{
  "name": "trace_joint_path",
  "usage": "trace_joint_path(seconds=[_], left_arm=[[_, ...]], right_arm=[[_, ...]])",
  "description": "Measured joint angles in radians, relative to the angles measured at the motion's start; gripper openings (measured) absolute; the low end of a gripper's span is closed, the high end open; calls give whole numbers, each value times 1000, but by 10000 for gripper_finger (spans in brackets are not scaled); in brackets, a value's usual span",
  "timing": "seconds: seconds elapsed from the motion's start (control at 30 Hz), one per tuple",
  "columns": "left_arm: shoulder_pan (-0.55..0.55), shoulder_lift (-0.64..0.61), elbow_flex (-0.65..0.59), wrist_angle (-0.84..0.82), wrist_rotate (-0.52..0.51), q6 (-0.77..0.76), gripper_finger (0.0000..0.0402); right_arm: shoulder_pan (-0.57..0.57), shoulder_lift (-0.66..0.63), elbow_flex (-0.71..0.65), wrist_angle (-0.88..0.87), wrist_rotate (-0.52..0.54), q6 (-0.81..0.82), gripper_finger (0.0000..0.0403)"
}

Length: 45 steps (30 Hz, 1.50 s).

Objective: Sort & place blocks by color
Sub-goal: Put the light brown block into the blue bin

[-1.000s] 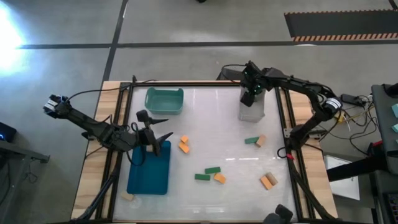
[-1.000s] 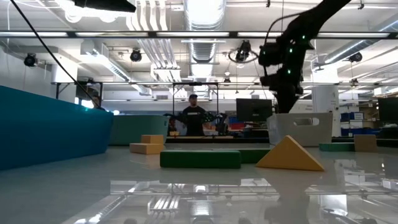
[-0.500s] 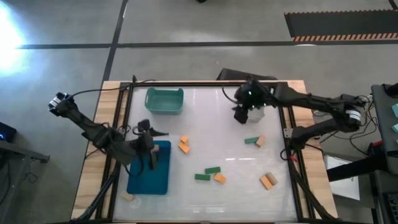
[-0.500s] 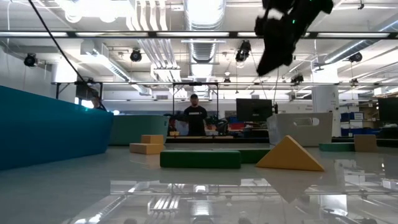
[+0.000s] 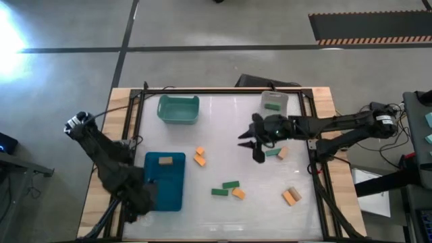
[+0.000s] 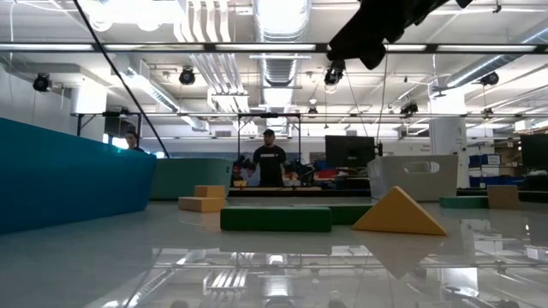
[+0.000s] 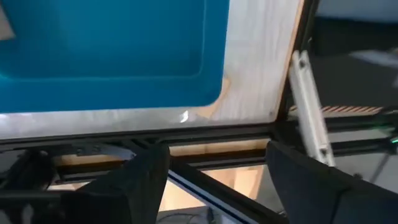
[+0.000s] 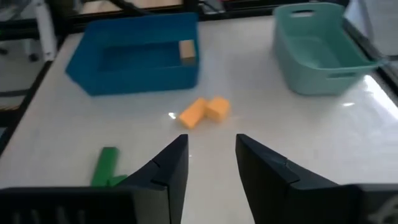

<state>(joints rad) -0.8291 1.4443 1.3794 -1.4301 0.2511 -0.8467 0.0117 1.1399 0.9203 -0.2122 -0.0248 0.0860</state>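
Note:
My right gripper [image 5: 250, 150] [image 8: 211, 146] hangs open over the table's middle right, with nothing between its fingers. Just to its right lie a green block [image 5: 273, 153] and a tan block [image 5: 283, 152]. My left gripper [image 5: 140, 201] [image 7: 217, 155] points down, open and empty, over the near left corner of the blue bin [image 5: 164, 181]. A tan block [image 5: 165, 160] [image 8: 186, 51] lies in that bin. A green block [image 5: 273, 106] lies in the clear bin [image 5: 274, 101]. Two orange blocks [image 5: 200, 156] [image 8: 204, 111] lie between the bins.
The teal bin [image 5: 179, 109] stands at the far left. Two green blocks [image 5: 226, 188] and an orange block [image 5: 239, 194] lie near the middle front. An orange block and a tan block lie at the near right. A tan block [image 5: 138, 213] rests on the table by the blue bin's near left corner.
My right gripper has swung from above the clear bin toward the table's middle and near side, tipping up toward level. My left gripper has drawn back from above the blue bin toward the near left corner and tipped down. The tan block now shows in the blue bin.

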Motion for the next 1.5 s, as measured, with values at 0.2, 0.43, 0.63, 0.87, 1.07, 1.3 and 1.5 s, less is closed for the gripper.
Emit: trace_joint_path(seconds=[0.2, 0.43, 0.63, 0.87, 1.07, 1.3, 1.5], left_arm=[[-157, 28, -64, 58, -1, -129, 235], [-312, 29, -123, 64, -22, -245, 213], [-327, 29, -151, 102, -43, -247, 212], [-327, 33, -151, 197, -84, -251, 212], [-327, 33, -153, 199, -127, -300, 211], [-330, 33, -199, 191, -126, -300, 197], [-325, 33, -284, 196, -129, -299, 138]], right_arm=[[74, 60, 0, 52, -1, 1, 118], [114, 79, 0, 134, 2, 35, 118], [153, 79, 0, 151, 1, 84, 118], [217, 79, 0, 150, 48, 126, 118], [290, 79, 0, 150, 133, 125, 118], [349, 79, 0, 150, 213, 142, 118], [375, 79, 0, 150, 237, 150, 118]])
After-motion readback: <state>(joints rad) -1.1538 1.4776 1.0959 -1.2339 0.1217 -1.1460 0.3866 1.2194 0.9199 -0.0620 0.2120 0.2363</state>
